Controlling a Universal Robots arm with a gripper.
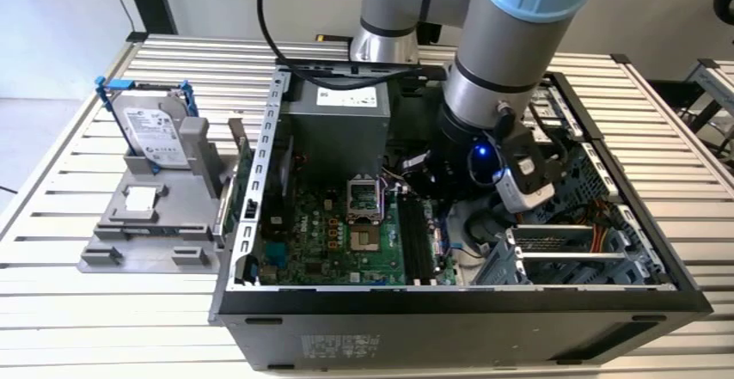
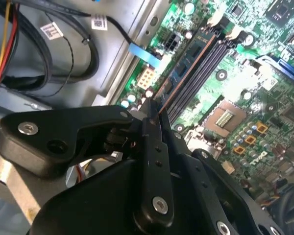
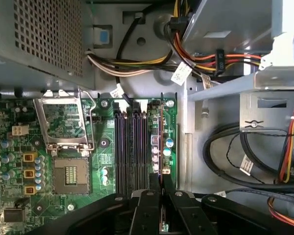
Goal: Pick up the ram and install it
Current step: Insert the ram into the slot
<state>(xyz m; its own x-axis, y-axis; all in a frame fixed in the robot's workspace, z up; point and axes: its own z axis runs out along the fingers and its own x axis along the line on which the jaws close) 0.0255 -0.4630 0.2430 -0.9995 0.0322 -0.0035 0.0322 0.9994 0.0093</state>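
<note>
Reaching down into an open desktop computer case (image 1: 459, 297), the robot arm's gripper (image 3: 159, 183) stands over the bank of memory slots (image 3: 132, 147) on the green motherboard (image 1: 333, 241), its two black fingers (image 2: 152, 147) clenched on the ram (image 3: 158, 142), a thin blue stick seen edge-on in both wrist views. In the first wrist view the ram is held above the board, towards the case's metal side wall, beside four dark slots lying parallel to it, its far end close to the white latch at the end of the nearest slot; it is not yet seated. In the second wrist view the ram (image 2: 183, 68) stretches away from the fingertips beside the slots, with a pale blue tab (image 2: 143, 53) just past the board's edge. The open processor socket (image 3: 68, 171) with its raised metal frame lies near the slots on the board, and bundles of coloured power cables (image 3: 196, 54) cross the case above them. In the exterior view the arm's grey wrist (image 1: 493, 78) drops through the top of the case, which rests on a slatted metal table (image 1: 103, 310). On the exterior view's left, well apart from the case, a silver hard drive (image 1: 153, 125) in a blue frame stands upright on a grey fixture (image 1: 143, 224).
</note>
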